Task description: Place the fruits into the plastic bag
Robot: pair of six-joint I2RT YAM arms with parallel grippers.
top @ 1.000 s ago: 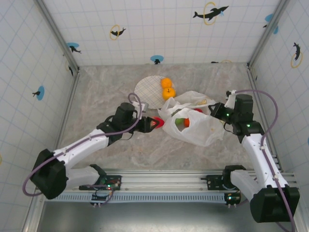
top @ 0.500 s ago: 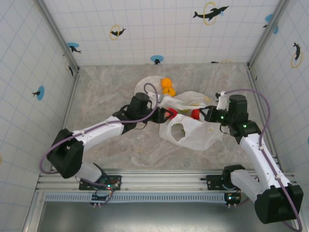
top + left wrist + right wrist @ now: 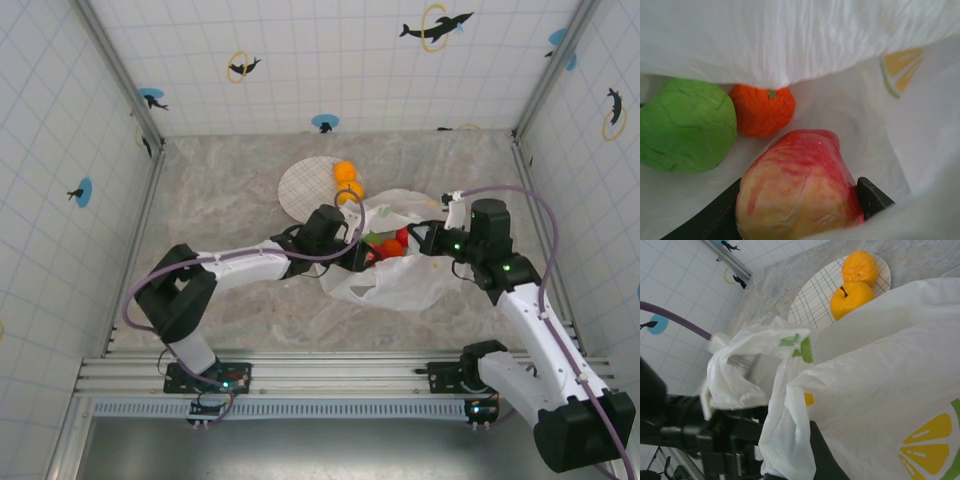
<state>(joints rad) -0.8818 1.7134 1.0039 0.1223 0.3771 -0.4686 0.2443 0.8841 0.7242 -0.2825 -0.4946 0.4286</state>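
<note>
Red-yellow apple (image 3: 800, 185) is clamped in half-open left tool (image 3: 795, 206), inside plastic bag (image 3: 425, 282), bag floor just ahead; rim is pinched by closed right tool (image 3: 432, 240).

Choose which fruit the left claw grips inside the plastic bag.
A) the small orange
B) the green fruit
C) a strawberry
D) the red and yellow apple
D: in the left wrist view the red and yellow apple sits clamped in the left claw, while the green fruit and the orange lie free beyond it.
</note>
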